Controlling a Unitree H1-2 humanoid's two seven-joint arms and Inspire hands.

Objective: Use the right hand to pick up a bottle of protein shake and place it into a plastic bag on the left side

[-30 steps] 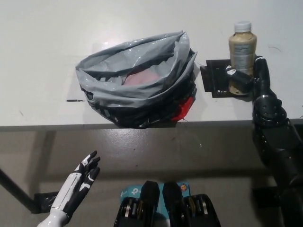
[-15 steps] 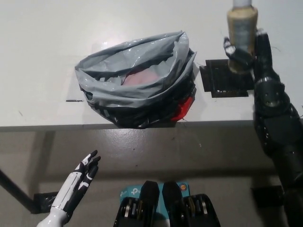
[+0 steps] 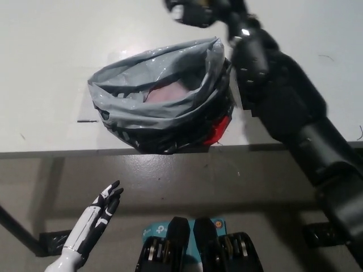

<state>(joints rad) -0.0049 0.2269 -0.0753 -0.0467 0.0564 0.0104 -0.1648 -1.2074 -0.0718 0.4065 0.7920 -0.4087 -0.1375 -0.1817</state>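
Observation:
My black right hand [image 3: 199, 11] is at the top edge of the head view, above the far rim of the grey plastic bag [image 3: 130, 90], and it is blurred by motion. The hand looks closed. Only a tan bit of the protein shake bottle [image 3: 178, 11] shows between its thumb and fingers; the rest of the bottle is hidden or out of frame. My black forearm crosses the table from the lower right and passes over the bag's right side. The bag sits open near the table's front edge, with something pink inside. My white left hand [image 3: 95, 220] rests open at the lower left, below the table.
The white table [image 3: 51, 68] ends at a front edge [image 3: 68, 152], with grey floor below it. A red piece [image 3: 218, 131] shows under the bag's right side. A short dark mark [image 3: 87, 120] lies on the table left of the bag.
My right hand lifted the bottle off the black mat at the right, then swung up and left to above the bag's far rim. My arm now covers the mat. The left hand stayed put.

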